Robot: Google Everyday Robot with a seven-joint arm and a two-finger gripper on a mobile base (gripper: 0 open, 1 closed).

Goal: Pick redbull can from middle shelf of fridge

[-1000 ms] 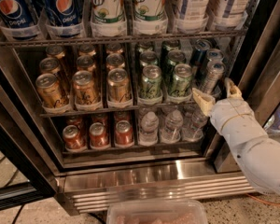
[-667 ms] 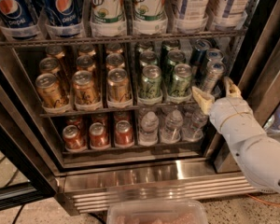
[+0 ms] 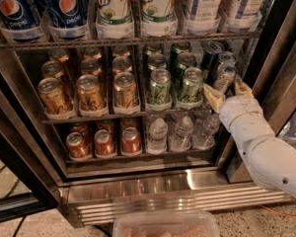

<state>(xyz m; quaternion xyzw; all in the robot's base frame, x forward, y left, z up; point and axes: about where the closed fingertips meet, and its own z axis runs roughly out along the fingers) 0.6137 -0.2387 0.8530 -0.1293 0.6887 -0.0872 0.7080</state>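
Fridge (image 3: 163,194) filling the frame, ribbed steel base panel along the bottom edge. White arm (image 3: 269,157) entering from the lower right. Middle shelf (image 3: 89,118) across centre frame, carrying gold cans (image 3: 89,92) at left, green cans (image 3: 159,86) in the middle and blue-and-silver cans at right. Big cans (image 3: 113,6) on the rack above; small red cans (image 3: 104,143) and water bottles (image 3: 181,133) on the rack below. Gripper (image 3: 225,90) right of centre, level with the middle shelf, fingers (image 3: 213,98) spread apart either side of the front redbull can (image 3: 225,76), upright at the shelf's right end; contact not discernible.
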